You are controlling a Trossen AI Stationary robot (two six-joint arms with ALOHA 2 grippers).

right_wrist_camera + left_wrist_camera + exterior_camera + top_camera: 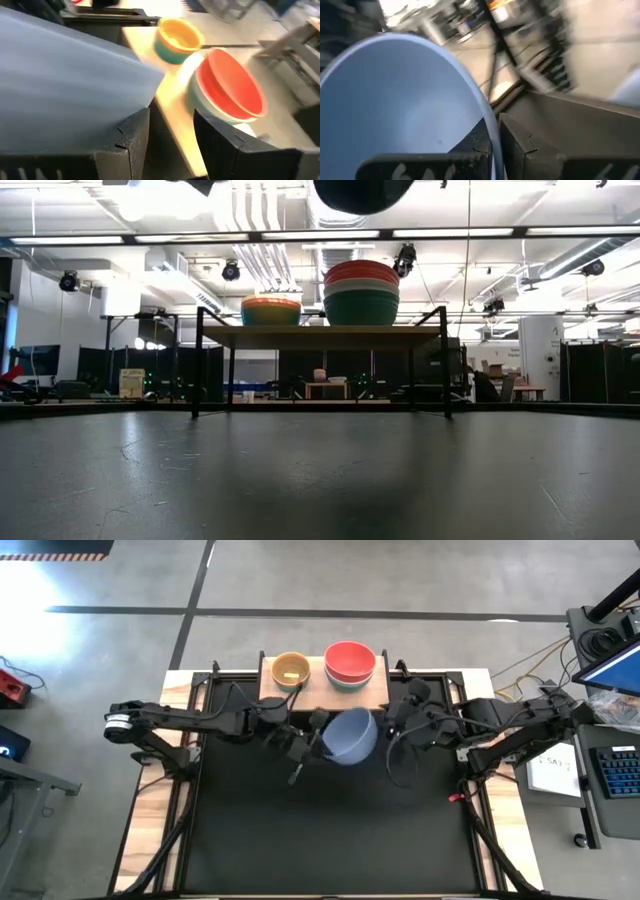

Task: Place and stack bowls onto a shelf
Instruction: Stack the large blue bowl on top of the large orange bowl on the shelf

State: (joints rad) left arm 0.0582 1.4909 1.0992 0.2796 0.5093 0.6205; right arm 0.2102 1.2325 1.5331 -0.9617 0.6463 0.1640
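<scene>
1. The left gripper (316, 726) sits over the black table (330, 830), just in front of the shelf (385, 692). Its fingers are clamped on the rim of the periwinkle bowl (351, 735); in the left wrist view one finger lies inside the bowl wall and the other outside it.
2. On the left part of the shelf stands the small stack (291, 668), yellow bowl on top. From the low view it shows a pink band and a green one lower down, so I judge several small bowls are already nested there; a blue one cannot be made out.
3. The periwinkle bowl is held tilted in the air between the two grippers, off the table and not yet on the shelf. It looks like the last bowl left to place.
4. Right of the small stack stands the large stack (350, 666): red on top, white under it, teal at the bottom. Its likely next layer is the periwinkle bowl.
5. The right gripper (400, 723) is just beside the held bowl on its right. In its wrist view the bowl wall lies against one finger (122, 145) while the other stands apart, so the jaws are unclenched and not gripping.
6. No loose bowls are visible on the table.
</scene>
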